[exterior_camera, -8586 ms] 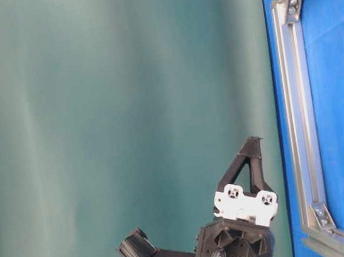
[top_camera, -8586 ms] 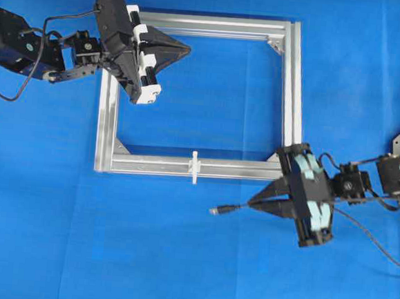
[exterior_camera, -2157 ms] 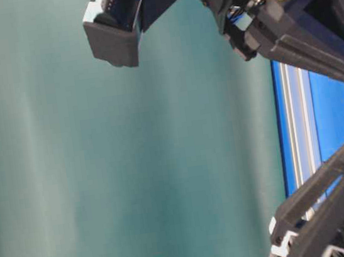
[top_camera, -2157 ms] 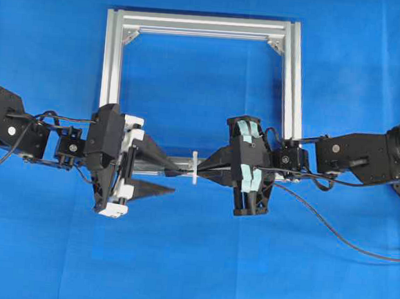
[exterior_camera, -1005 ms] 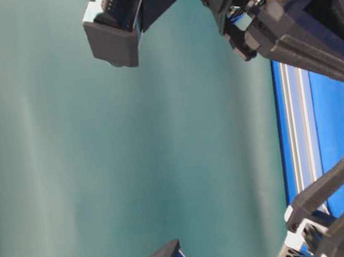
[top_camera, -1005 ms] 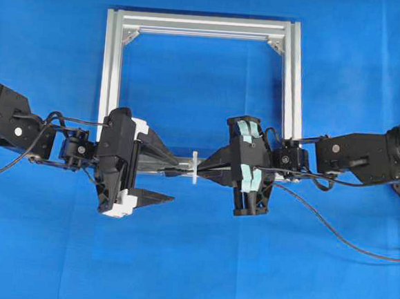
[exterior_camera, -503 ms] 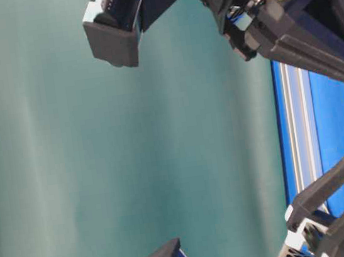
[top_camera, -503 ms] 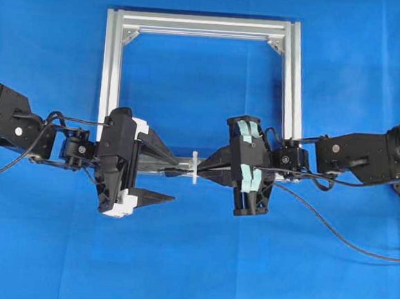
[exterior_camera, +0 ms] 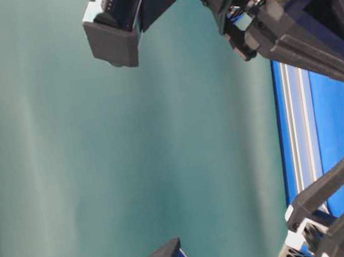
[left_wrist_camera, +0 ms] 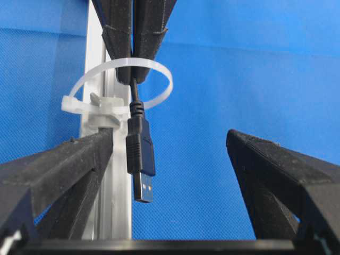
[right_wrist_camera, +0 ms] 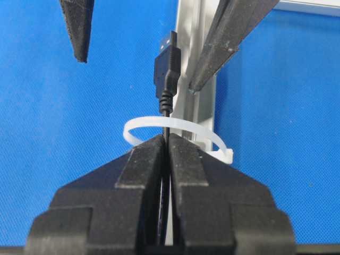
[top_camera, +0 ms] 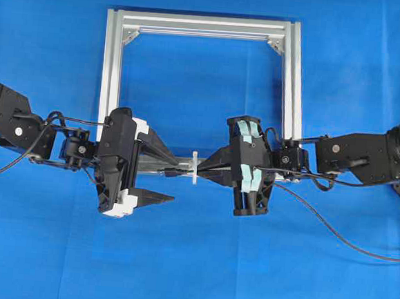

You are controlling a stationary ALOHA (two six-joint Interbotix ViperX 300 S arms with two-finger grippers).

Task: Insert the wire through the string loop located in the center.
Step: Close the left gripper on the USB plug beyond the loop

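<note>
No legible brands, labels or writing. Wire [right_wrist_camera: 166, 114]: plug passed through string loop [left_wrist_camera: 125, 85] on near bar of silver frame [top_camera: 288, 80]; clenched by right pincer [right_wrist_camera: 166, 146]. Left pincer [left_wrist_camera: 175, 143]: released, fingers [left_wrist_camera: 69, 164] flanking plug, untouching. Blue worktop [top_camera: 191, 260]. Teal backdrop [exterior_camera: 99, 151] behind.
</note>
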